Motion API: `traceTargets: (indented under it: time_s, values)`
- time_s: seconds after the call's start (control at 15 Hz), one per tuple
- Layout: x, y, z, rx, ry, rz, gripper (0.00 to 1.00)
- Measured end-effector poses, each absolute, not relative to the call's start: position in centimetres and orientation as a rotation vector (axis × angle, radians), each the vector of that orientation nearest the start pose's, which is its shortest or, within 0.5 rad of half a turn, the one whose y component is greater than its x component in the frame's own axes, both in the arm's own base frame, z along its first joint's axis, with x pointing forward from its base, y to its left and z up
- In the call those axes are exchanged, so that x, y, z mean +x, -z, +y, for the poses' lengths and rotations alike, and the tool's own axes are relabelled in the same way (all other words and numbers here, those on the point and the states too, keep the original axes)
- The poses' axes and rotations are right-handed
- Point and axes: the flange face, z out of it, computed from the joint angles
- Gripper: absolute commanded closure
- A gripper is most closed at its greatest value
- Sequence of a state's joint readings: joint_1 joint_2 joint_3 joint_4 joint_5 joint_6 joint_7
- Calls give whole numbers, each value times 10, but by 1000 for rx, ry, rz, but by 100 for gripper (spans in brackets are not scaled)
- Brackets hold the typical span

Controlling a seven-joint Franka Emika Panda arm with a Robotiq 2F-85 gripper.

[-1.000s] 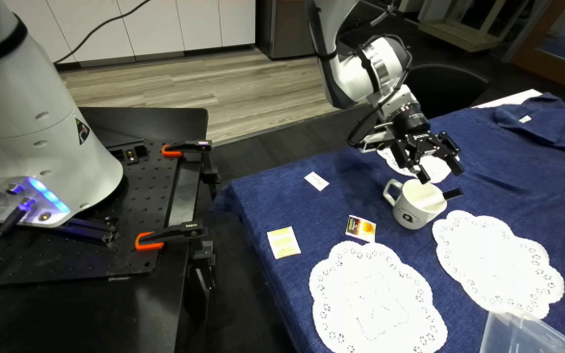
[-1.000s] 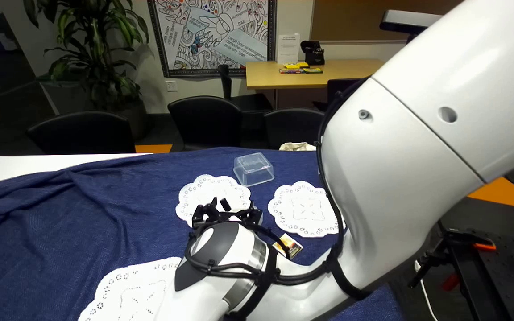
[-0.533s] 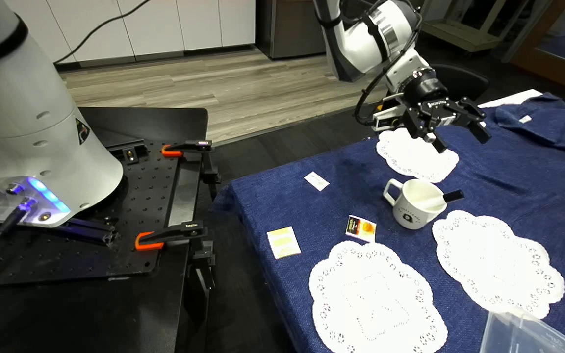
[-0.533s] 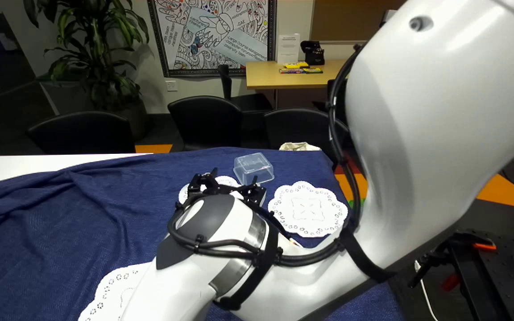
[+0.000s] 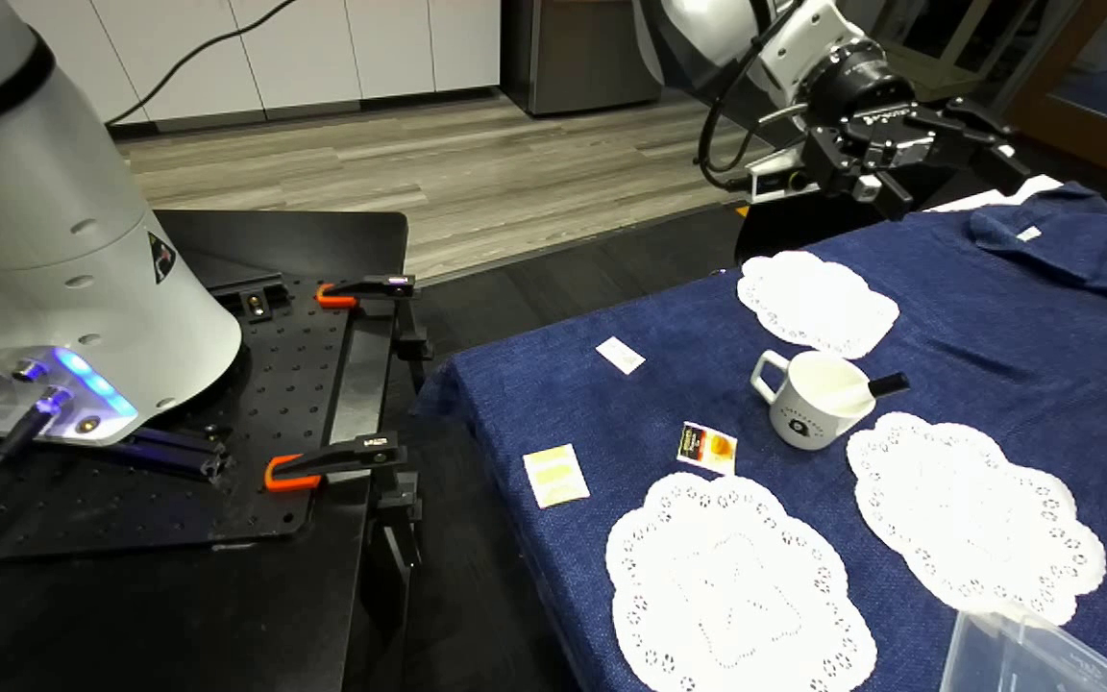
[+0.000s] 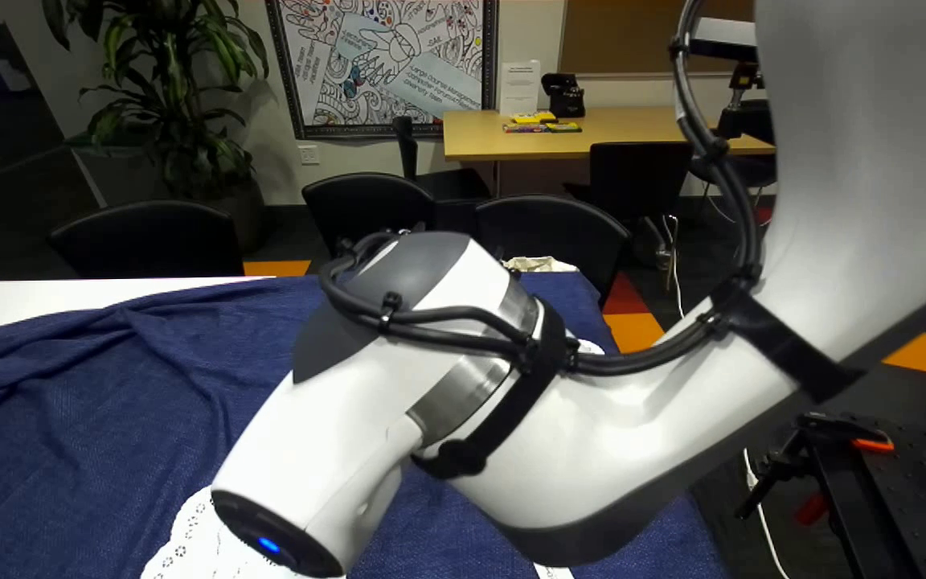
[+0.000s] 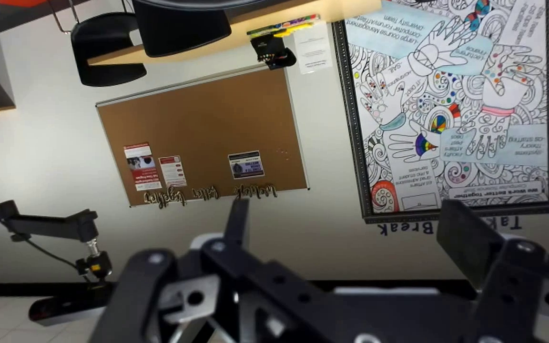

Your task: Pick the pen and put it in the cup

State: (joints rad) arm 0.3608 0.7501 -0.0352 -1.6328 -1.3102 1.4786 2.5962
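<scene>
In an exterior view the pen (image 5: 888,384) leans in the cup (image 5: 808,413), dark end past the rim; where the arm (image 6: 632,438) fills an exterior view, both are hidden. The wrist view faces a corkboard (image 7: 203,128). Since the earlier frames the gripper (image 5: 952,188), fingers apart, has risen away; cup and pen stayed put. Bare cloth (image 5: 1024,356) lies beside the cup, the cloth's edge well apart.

Light from above — arm (image 6: 632,434) pale on top, shaded underneath. Room (image 6: 5,153) left of plant (image 6: 178,72) dim, nearly black in places. Doilies (image 5: 741,586) blown out, pattern at centres barely readable; blue strip (image 5: 92,382) glows, black table (image 5: 275,605) shows dull sheen. Wrist view upside down: wall (image 7: 50,147) brighter at left, duller low down — gripper (image 7: 344,209) dark, slightly soft up close.
</scene>
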Motion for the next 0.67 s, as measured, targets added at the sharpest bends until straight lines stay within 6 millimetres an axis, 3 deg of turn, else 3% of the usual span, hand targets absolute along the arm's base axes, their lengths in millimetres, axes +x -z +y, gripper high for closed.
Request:
traceTargets:
  time_s: [0.4, 0.67]
  values:
    - [627, -275, 62, 1145, -1389, -1431, 0]
    - [622, -286, 53, 1144, -1381, -1444, 0]
